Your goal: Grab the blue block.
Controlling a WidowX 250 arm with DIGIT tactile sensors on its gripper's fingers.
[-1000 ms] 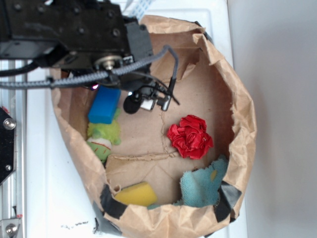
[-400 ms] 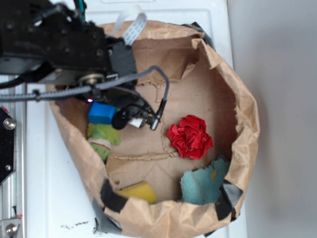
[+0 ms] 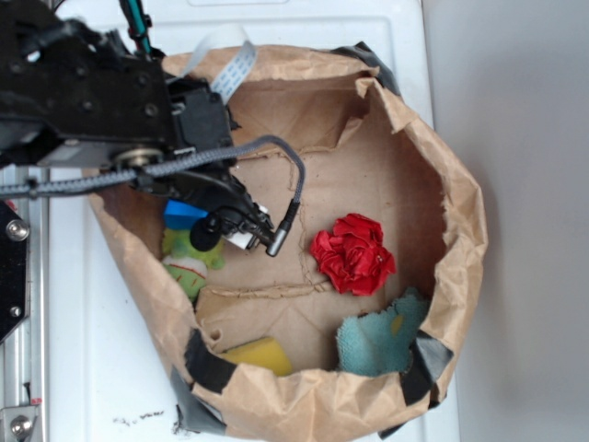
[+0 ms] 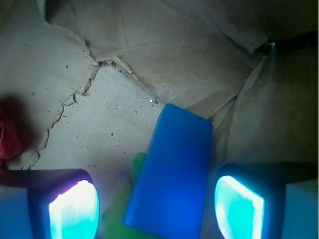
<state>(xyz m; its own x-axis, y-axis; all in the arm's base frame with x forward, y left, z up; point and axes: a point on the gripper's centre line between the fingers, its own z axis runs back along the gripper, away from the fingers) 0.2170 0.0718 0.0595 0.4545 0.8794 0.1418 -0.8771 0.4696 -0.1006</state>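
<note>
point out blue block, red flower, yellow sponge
blue block (image 4: 172, 172): wrist view, middle of its top face, between the open gripper fingers.
red flower (image 3: 353, 254): exterior view, centre of the crumpled petals.
yellow sponge (image 3: 259, 354): exterior view, visible top face by the bag's near wall.

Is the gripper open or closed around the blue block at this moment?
Open. In the wrist view the gripper has one finger on each side of the blue block, with a visible gap at both sides.

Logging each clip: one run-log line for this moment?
phase: pre-grasp | end effector: open, straddling blue block | contact: none visible | block: unlifted, in paper bag
</note>
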